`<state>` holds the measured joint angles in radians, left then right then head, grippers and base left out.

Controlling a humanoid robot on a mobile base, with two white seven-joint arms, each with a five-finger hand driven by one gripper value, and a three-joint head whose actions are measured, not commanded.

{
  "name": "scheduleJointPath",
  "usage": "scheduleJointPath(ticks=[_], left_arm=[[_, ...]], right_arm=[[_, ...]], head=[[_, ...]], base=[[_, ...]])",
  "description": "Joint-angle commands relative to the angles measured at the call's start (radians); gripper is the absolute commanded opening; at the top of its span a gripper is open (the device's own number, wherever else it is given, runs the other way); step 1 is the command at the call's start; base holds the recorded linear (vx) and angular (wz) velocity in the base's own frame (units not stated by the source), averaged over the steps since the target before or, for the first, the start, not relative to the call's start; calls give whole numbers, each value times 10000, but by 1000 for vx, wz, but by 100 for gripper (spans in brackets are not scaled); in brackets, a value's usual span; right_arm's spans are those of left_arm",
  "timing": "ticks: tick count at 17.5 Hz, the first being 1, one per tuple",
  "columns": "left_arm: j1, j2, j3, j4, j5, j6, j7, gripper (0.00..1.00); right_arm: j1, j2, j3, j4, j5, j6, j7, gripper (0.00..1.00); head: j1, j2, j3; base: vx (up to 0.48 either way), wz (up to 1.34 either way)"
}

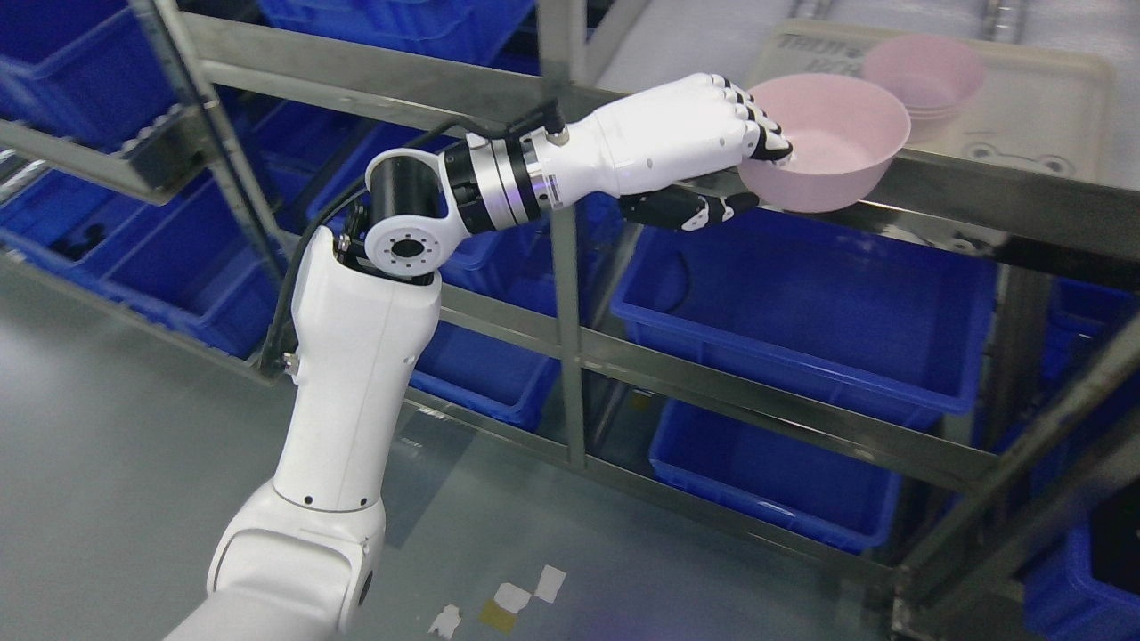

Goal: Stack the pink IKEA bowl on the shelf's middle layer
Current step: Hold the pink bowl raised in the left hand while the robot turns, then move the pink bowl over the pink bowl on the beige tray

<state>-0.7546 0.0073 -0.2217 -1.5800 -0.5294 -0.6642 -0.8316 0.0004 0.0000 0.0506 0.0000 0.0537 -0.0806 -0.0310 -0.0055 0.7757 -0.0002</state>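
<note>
My left hand (746, 169) is shut on the near rim of a pink bowl (833, 142). Its fingers (766, 129) curl over the rim into the bowl and the thumb (695, 212) presses from below. The bowl hangs at the front rail of the metal shelf (980, 191), partly over the edge. A stack of pink bowls (926, 80) stands further back on a pale tray (1051, 98) on the same shelf level. The left arm reaches up from the lower left.
Blue plastic bins (802, 320) sit on the shelf levels below and to the left (134, 258). A vertical shelf post (565, 294) stands just under my forearm. Scraps of tape (512, 601) lie on the grey floor.
</note>
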Motion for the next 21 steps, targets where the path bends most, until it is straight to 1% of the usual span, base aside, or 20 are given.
scheduleJointPath(ticks=[1,3,5,7,9,12,14,16,17,19,21], left_arm=[[-1181,999,1493,536,-901,199,-29,3],[-1197,1458,1832,751,-1361,275,-120,3],[-1136,2102,1971,1118,-1715,611,-198,3],[-1136,2471,2002,1486,-1732,797,-198,3],[-1121,2550,2078,1961,-1747,797,-137,3],[-1166,2336,1927,2606,-1975,797,-106,3],[-1258,2014,1422,2990,-2359,751,-106,4],[-1335,1921,824,3052,-2483,751,-121,4],[-1335,1739,593,3083,-2499,751,-106,4],[-1335,1095,499,3267,-2910,736,-106,4],[-1381,802,316,3298,-3051,720,-167,4]], right_arm=[[226,-175,0,-175,0,-22,49,100],[226,-175,0,-175,0,-22,49,100],[226,-175,0,-175,0,-22,49,100],[226,-175,0,-175,0,-22,49,100],[226,-175,0,-175,0,-22,49,100],[226,-175,0,-175,0,-22,49,100],[226,-175,0,-175,0,-22,49,100],[226,-175,0,-175,0,-22,49,100],[226,-175,0,-175,0,-22,49,100],[226,-175,0,-175,0,-22,49,100],[226,-175,0,-175,0,-22,49,100]], head=[[0,0,0],[0,0,0],[0,0,0],[0,0,0],[0,0,0],[0,0,0],[0,0,0],[0,-1,0],[0,-1,0],[0,-2,0],[0,-2,0]], base=[[3,-1096],[34,-1063],[49,-958],[81,-713],[97,-416],[111,-237],[99,-159],[129,-75],[146,-21],[138,9],[131,60]])
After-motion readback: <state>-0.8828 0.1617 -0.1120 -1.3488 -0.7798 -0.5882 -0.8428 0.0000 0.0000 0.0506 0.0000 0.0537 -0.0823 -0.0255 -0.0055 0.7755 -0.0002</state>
